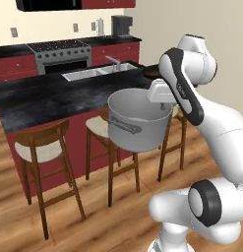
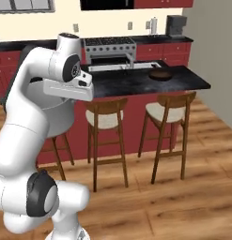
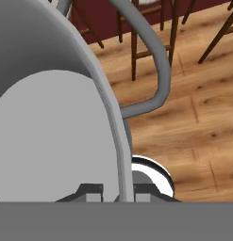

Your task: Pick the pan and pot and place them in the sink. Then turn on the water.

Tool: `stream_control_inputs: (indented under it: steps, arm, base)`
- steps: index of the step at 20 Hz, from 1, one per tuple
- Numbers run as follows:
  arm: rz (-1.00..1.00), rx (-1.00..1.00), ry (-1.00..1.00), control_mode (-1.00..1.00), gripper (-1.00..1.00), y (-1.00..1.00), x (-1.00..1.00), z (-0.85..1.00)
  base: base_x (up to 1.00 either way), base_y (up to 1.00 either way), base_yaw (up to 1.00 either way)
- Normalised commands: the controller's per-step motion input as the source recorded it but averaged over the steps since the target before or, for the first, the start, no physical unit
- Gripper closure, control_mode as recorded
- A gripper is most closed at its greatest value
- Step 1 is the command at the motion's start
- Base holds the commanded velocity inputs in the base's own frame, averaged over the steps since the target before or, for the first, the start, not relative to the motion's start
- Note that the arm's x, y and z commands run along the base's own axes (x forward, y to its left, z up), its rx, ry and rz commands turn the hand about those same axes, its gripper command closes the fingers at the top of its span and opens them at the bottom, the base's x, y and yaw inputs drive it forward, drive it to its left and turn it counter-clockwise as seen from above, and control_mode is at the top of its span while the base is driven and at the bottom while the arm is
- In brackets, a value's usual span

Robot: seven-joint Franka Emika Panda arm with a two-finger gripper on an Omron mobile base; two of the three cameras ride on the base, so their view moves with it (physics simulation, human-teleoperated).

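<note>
The arm has the pot (image 1: 137,123) up in the air, hanging out over the stools (image 1: 42,147) on the near side of the island, clear of the black counter (image 1: 39,101) and well short of the sink (image 1: 98,72). From the hand's own vantage the gripper (image 3: 117,194) is pinched on the pot's rim wall, one fingertip (image 3: 92,194) inside the grey bowl and the other outside, close by the loop handle (image 3: 151,61) that curves away above the wooden floor (image 3: 198,132). So the carrying of the pot looks to be the step in hand, with the placing not yet done. The pan (image 2: 160,74) sits on the counter near the right end of the island, just beside the sink and apart from the arm, so I judge it is waiting its turn. The next move, I'd say, calls for swinging the pot across the counter, over one of the white basins, lowering it level so the thin rim grip doesn't slip, and only then letting go; the faucet (image 1: 113,61) comes last.
</note>
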Motion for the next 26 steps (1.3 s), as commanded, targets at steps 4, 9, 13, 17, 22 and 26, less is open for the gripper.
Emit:
stream_control_inputs:
  steps: [4, 9, 13, 17, 22, 26]
  arm:
    - [0.0, 0.0, 0.0, 1.0, 1.0, 0.0, 0.0, 0.0]
    - [0.0, 0.0, 0.0, 1.0, 1.0, 0.0, 0.0, 0.0]
    - [0.0, 0.0, 0.0, 1.0, 1.0, 0.0, 0.0, 0.0]
    - [0.0, 0.0, 0.0, 1.0, 1.0, 0.0, 0.0, 0.0]
    - [0.0, 0.0, 0.0, 1.0, 1.0, 0.0, 0.0, 0.0]
    - [0.0, 0.0, 0.0, 1.0, 1.0, 0.0, 0.0, 0.0]
  base:
    - [0.12, 1.0, -0.09]
    - [0.17, 1.0, -0.02]
    - [0.43, 1.0, -0.22]
    - [0.58, 1.0, -0.28]
    - [0.58, 1.0, -0.31]
    - [0.16, 1.0, -0.25]
